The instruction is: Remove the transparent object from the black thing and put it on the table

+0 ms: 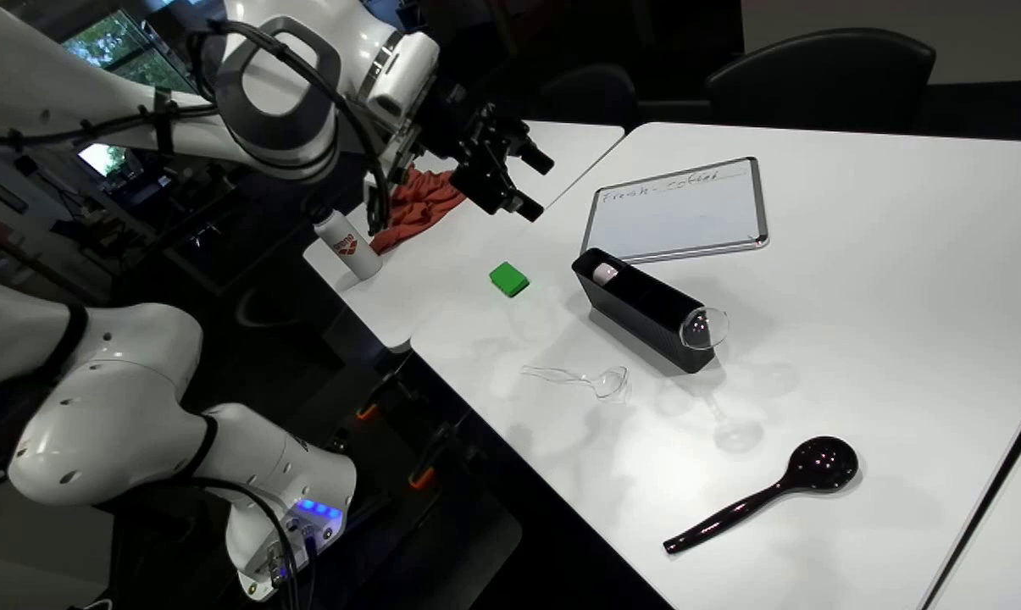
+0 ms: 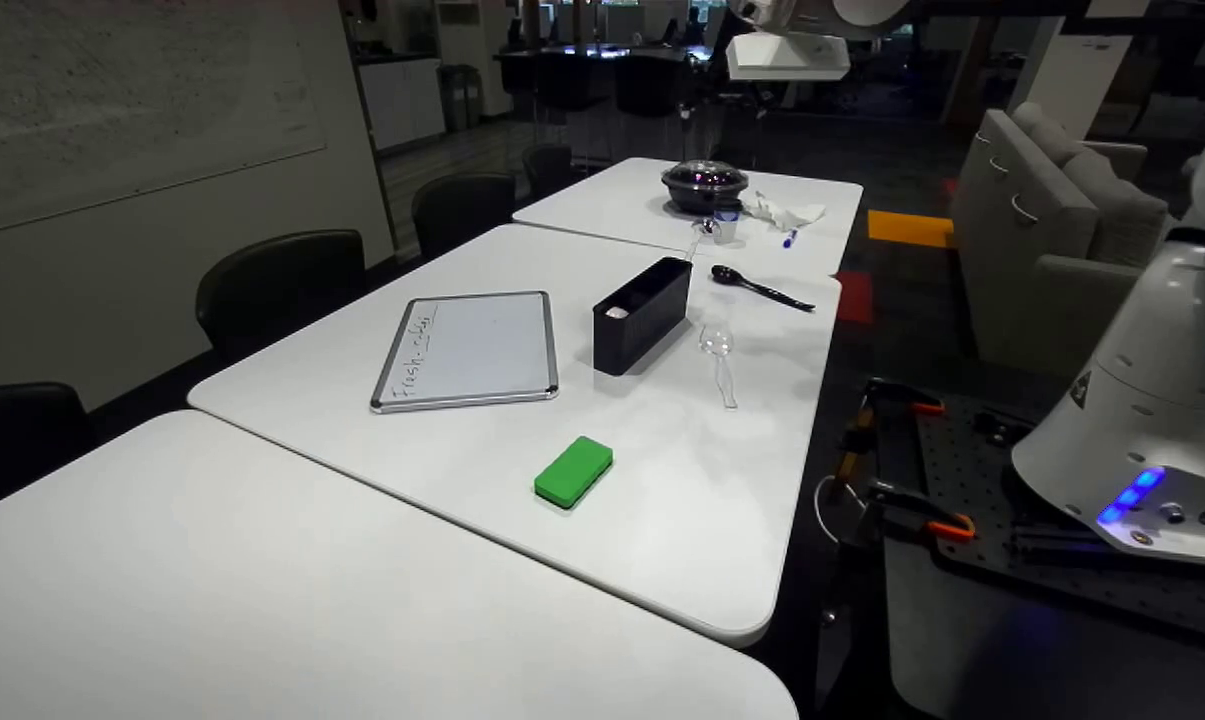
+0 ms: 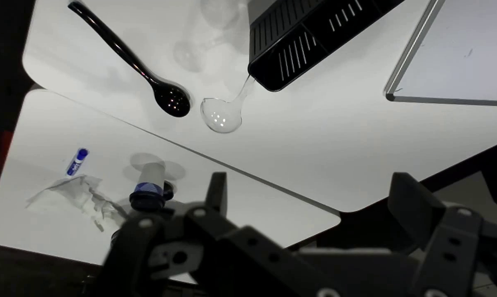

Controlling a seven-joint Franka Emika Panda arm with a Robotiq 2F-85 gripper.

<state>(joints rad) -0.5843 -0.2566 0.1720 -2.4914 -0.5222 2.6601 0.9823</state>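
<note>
Claw spans the bottom of the wrist view, spread wide and gripping nothing. Up and left, the clear ladle juts past the lower-left end of the black box. See-through against the white table, it is hard to place, so a grasp could miss or tip the box. In an exterior view, just below centre, another clear spoon could cause confusion.

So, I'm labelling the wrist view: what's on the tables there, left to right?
Blue marker, blue-banded container, clear spoon, black holder, whiteboard. Left out, as they span others' places: black spoon and crumpled white sheet.
</note>
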